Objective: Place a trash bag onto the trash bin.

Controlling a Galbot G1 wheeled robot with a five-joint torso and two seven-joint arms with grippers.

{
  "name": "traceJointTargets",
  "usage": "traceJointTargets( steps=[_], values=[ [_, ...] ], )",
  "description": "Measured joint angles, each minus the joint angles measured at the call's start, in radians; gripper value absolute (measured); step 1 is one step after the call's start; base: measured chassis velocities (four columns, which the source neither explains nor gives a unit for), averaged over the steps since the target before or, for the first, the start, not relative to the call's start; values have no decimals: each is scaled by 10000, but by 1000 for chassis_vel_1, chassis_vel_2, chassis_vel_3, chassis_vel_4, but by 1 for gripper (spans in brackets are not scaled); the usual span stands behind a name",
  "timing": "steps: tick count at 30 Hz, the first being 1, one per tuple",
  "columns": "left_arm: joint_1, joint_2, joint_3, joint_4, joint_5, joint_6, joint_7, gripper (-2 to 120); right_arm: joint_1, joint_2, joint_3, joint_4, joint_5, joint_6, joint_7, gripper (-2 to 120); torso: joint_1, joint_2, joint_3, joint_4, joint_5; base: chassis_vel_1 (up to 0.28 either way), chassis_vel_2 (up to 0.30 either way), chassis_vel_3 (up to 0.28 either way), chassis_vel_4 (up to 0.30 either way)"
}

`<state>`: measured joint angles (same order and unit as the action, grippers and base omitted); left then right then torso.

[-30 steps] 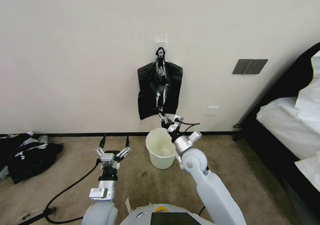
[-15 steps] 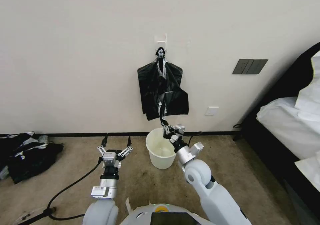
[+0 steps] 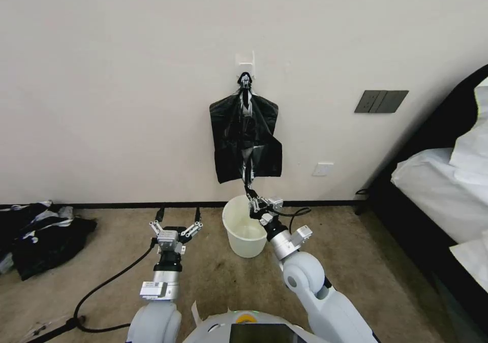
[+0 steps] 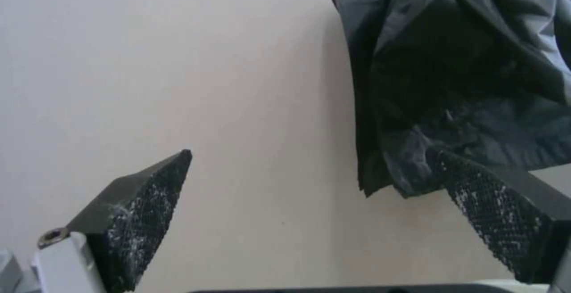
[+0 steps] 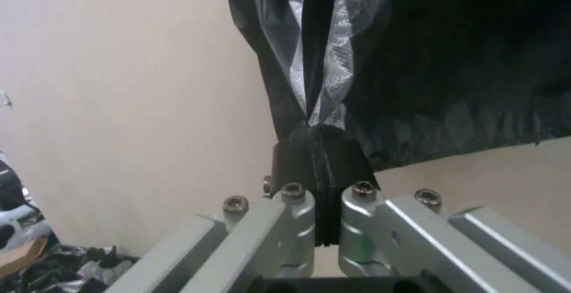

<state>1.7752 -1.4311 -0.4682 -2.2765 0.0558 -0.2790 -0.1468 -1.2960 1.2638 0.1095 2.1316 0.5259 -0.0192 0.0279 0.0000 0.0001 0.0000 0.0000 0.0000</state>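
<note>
Trash bag (image 3: 247, 139): thin glossy black film, hanging flat against the wall from a white hook (image 3: 246, 61), its lower edge just above the bin.

Trash bin (image 3: 244, 226): round, cream-white, lidless, on the carpet at the foot of the wall, directly under the bag; no liner fitted.

Right claw (image 3: 250, 194): raised over the bin's far rim, fingers pinched together on a gathered strand at the bag's bottom edge (the right wrist view shows film clamped between the pads (image 5: 320, 159)).

Left claw (image 3: 177, 219): fingers spread wide, holding nothing, poised above the carpet to the left of the bin.

Step in hand, as judged: drawing a single bag off the hook. The next move likely calls for a steady downward pull, firm enough to free the film without tearing it.
</note>
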Motion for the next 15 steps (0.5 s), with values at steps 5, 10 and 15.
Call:
traceJointTargets(
  steps=[5, 10, 15],
  values=[
    [5, 4, -14, -15, -18, 0, 2, 100, -144, 0, -25, 0, -157, 77, -10, 0, 0, 0, 0, 0, 0, 0, 0, 0, 0],
    [39, -8, 16, -31, -18, -1, 7, 100, -256, -67, -28, 85, -268, 122, -34, 0, 0, 0, 0, 0, 0, 0, 0, 0, 0],
    [40, -1, 49, -41, -18, -5, 13, 100, -377, -190, -26, 158, -312, 172, -36, 0, 1, 0, 0, -1, 0, 0, 0, 0, 0]
  ],
)
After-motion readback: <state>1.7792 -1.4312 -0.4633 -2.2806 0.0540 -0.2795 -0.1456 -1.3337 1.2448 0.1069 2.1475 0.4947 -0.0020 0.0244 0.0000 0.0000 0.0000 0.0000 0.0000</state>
